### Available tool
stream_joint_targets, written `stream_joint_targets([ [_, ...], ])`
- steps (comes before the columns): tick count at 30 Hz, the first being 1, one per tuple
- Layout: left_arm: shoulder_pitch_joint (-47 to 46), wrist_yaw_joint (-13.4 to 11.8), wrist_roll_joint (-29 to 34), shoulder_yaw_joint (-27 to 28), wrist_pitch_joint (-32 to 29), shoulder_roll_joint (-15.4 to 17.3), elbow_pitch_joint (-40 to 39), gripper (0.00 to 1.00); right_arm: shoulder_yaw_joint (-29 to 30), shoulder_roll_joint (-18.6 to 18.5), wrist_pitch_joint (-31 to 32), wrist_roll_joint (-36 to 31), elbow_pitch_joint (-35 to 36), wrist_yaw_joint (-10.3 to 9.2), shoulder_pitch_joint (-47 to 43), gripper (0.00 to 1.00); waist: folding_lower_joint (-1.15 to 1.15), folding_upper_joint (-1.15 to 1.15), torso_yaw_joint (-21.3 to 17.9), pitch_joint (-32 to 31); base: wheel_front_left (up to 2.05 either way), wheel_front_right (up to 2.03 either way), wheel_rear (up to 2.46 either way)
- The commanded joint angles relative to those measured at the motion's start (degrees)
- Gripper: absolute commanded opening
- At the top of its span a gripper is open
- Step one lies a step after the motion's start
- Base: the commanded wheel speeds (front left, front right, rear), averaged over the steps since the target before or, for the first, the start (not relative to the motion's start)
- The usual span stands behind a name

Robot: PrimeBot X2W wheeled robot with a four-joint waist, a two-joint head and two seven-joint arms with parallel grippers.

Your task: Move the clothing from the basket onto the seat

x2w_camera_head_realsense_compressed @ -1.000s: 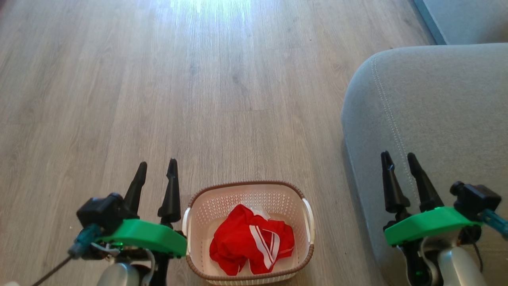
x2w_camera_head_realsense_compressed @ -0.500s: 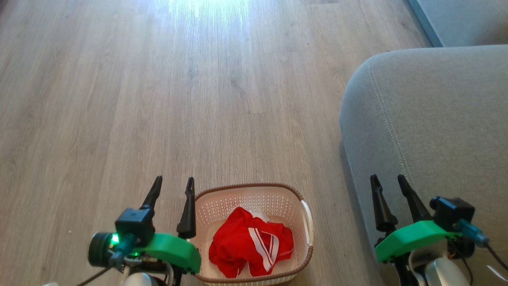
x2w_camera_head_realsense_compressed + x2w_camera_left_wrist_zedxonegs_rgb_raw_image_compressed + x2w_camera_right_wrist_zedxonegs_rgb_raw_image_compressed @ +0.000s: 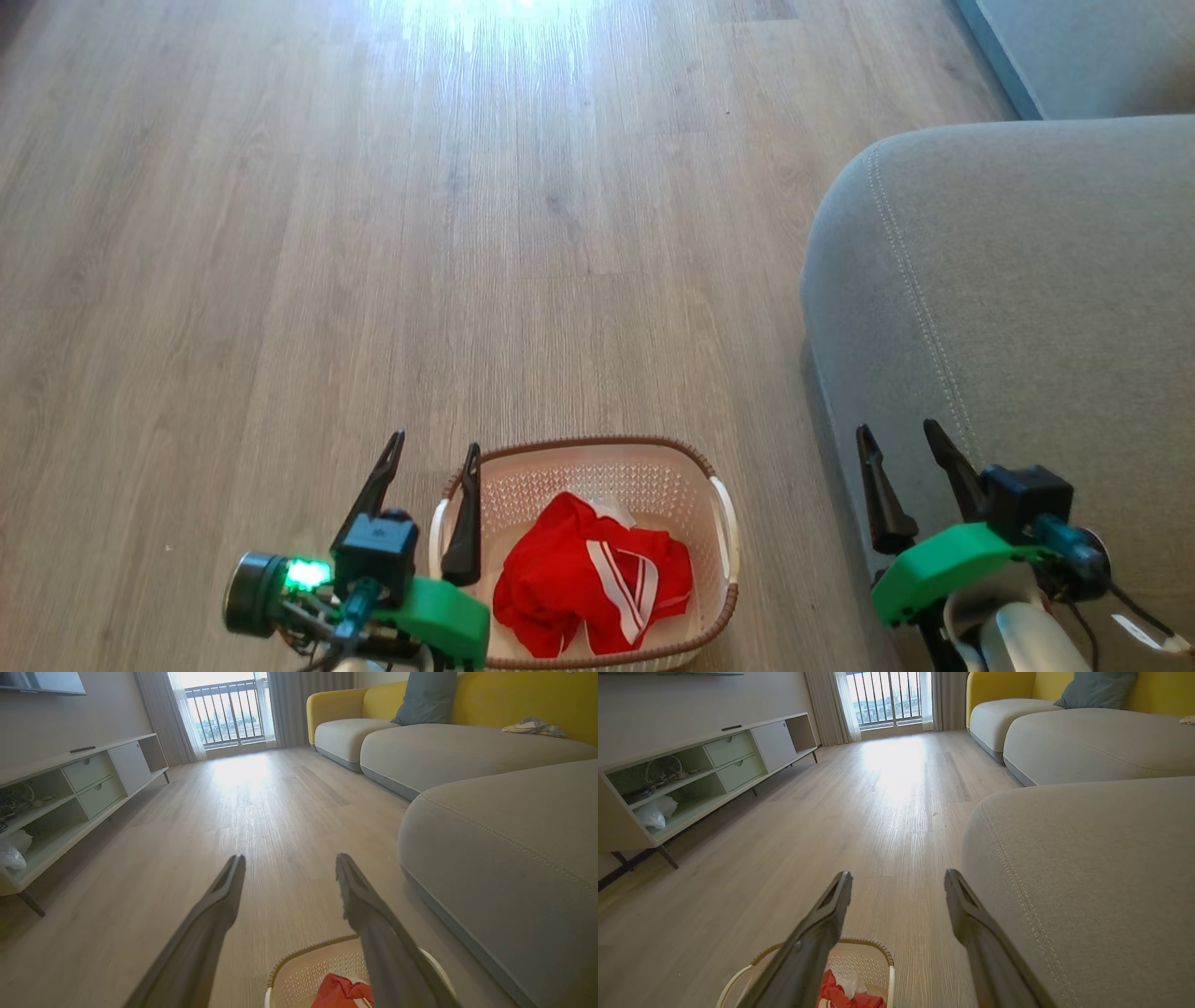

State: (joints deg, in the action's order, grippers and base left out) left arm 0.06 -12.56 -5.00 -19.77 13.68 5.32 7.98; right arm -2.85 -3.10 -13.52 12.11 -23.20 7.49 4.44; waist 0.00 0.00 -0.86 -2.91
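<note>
The clothing (image 3: 593, 583) is a crumpled bright red heap with white stripes, lying in the cream basket (image 3: 579, 444) on the floor at the bottom centre of the head view. My left gripper (image 3: 437, 441) is open, its right finger over the basket's left rim, with nothing between its fingers. My right gripper (image 3: 894, 427) is open and empty by the front corner of the grey seat (image 3: 1027, 299). In the left wrist view the left gripper (image 3: 290, 857) points over the basket (image 3: 303, 956) and clothing (image 3: 341, 994). The right gripper (image 3: 899, 873) points past the basket (image 3: 880, 948) along the seat (image 3: 1087, 858).
Wooden floor (image 3: 373, 233) stretches ahead of the basket. A low pale cabinet (image 3: 70, 793) with shelves and drawers lines the left wall. Beyond the seat are more grey cushions (image 3: 444, 746) with a yellow back (image 3: 514, 695) and a blue-grey pillow (image 3: 425, 697).
Both grippers have come lower in the head view. The left one has shifted right until its right finger stands over the basket's left rim. Both stay open.
</note>
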Motion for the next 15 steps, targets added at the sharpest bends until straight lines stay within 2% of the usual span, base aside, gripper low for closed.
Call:
stream_joint_targets([
  [1,-2.36,-0.51,1.97,1.50,0.89,-0.03,-2.16,1.00,-1.84,0.22,-1.04,-1.84,1.28,0.00,3.74,1.00,0.00,0.00,-0.03,-0.04,0.00,0.00,0.00],
  [4,-2.09,-0.33,2.29,2.09,1.31,-0.51,-1.80,1.00,-2.29,0.23,-1.48,-2.86,0.47,0.00,4.07,1.00,0.00,0.00,-0.08,-0.17,0.00,0.00,0.00],
  [7,-1.66,0.83,0.53,3.76,1.31,-1.22,-0.82,1.00,-2.41,0.23,-1.48,-2.48,-0.09,0.00,4.18,1.00,0.00,0.00,-0.18,-0.17,0.00,0.00,0.00],
  [15,-1.53,2.93,0.97,5.72,1.32,-2.05,-0.14,1.00,-2.46,0.23,-1.48,-1.72,-1.20,0.00,4.52,1.00,0.00,0.00,-0.41,-0.17,0.00,0.00,0.00],
])
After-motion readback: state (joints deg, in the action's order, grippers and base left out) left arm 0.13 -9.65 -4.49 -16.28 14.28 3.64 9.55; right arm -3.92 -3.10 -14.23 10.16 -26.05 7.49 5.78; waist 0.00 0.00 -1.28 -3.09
